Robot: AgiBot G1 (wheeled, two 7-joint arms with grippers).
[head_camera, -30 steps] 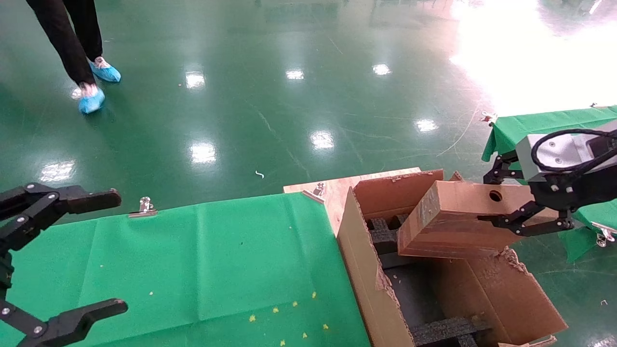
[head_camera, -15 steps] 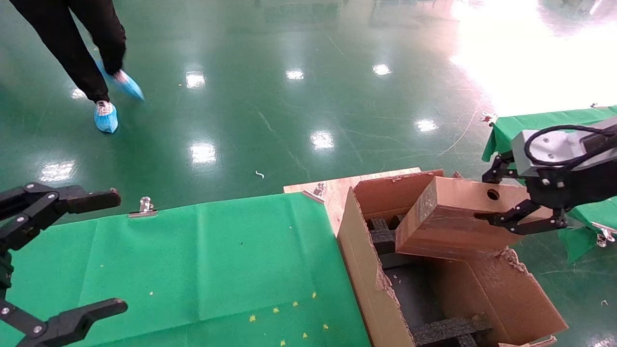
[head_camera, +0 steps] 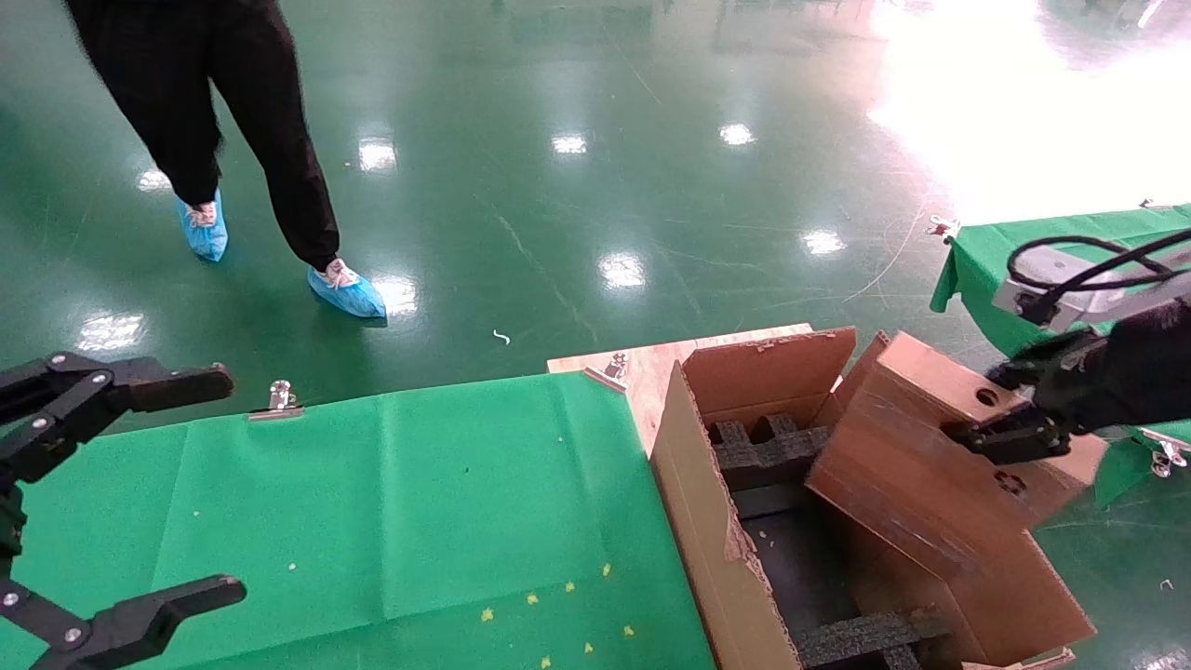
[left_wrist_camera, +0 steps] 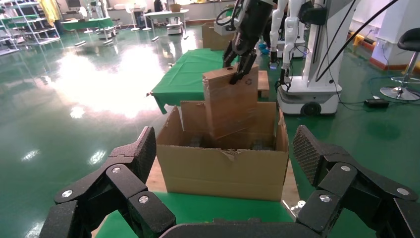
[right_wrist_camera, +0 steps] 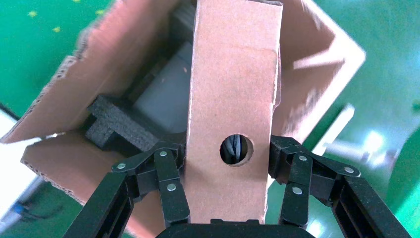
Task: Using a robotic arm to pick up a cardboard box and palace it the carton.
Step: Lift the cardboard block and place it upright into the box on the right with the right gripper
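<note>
At right of the head view, the flat brown cardboard box [head_camera: 930, 447], clamped by the right black multi-link gripper [head_camera: 1010, 409], should be lowered squarely between the black foam blocks [head_camera: 768, 447] of the large ragged-flapped carton [head_camera: 707, 521], while the left gripper [head_camera: 112, 493] is parked wide open.

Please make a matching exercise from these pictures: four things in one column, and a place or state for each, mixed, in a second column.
Things:
1. cardboard box
2. carton
3. left tool
4. right tool

Places or states:
A. open, over the green cloth
B. tilted, its lower end inside the carton
C. shut on the box's narrow side
D. open-topped, with black foam blocks inside

Pairs: 1-B, 2-D, 3-A, 4-C
</note>
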